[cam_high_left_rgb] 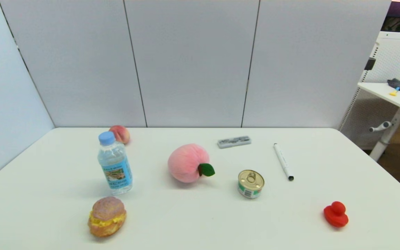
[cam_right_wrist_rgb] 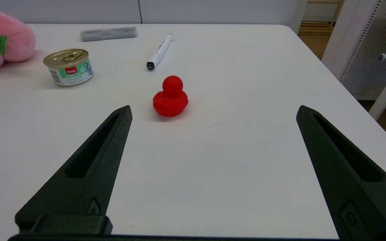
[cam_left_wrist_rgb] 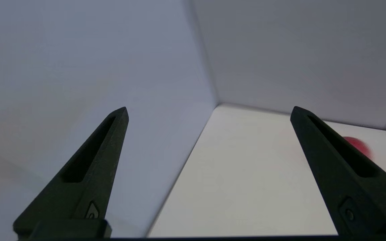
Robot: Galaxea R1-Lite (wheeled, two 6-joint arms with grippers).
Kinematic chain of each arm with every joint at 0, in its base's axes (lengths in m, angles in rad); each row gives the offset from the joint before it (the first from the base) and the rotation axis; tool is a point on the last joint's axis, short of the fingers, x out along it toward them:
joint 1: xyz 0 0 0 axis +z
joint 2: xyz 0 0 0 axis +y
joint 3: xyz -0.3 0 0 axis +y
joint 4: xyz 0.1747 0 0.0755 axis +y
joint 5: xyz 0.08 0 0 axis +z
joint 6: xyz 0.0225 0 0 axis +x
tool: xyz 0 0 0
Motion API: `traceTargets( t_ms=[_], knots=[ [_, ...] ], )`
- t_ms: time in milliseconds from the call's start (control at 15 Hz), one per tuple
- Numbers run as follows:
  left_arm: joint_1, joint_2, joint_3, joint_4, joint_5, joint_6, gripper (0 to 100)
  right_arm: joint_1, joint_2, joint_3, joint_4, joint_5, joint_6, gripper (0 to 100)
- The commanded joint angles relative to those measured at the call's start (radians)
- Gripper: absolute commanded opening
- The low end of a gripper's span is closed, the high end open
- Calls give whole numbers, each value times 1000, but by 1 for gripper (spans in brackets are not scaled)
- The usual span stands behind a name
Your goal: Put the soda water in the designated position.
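Soda water (cam_high_left_rgb: 114,166) upright on table (cam_high_left_rgb: 200,229), both tools spread, empty.

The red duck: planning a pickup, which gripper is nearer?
Right. The right gripper hangs open just short of the red duck; the left gripper faces the table's far-left corner.

We see the right gripper (cam_right_wrist_rgb: 213,112) spread wide over the desk (cam_right_wrist_rgb: 246,160), holding nothing. A red duck (cam_right_wrist_rgb: 170,97) sits just beyond it; farther off are a can (cam_right_wrist_rgb: 68,67), marker (cam_right_wrist_rgb: 159,51), grey case (cam_right_wrist_rgb: 109,33) and pink plush (cam_right_wrist_rgb: 3,40).
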Motion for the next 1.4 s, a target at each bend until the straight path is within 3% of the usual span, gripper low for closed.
traceTargets(
  t_ms=[67,200,400,533,800,1000,1200,1400],
  knots=[
    [17,-267,483,-362,-413,74,100,0,1,0,0,0,-1,100],
    [15,-495,762,-372,-338,1,100,0,1,0,0,0,-1,100],
    [-6,-742,1078,-430,-336,-35,100,0,1,0,0,0,-1,100],
    [-74,-882,1248,-471,-319,-49,100,0,1,0,0,0,-1,100],
    [-89,-1155,1494,-464,-306,-69,100,0,1,0,0,0,-1,100],
    [-91,-1316,1506,-320,-318,-65,100,0,1,0,0,0,-1,100],
    [-89,-1374,1512,-316,-388,-74,100,0,1,0,0,0,-1,100],
    [-89,-1376,1512,-301,-385,-118,100,0,1,0,0,0,-1,100]
  ],
)
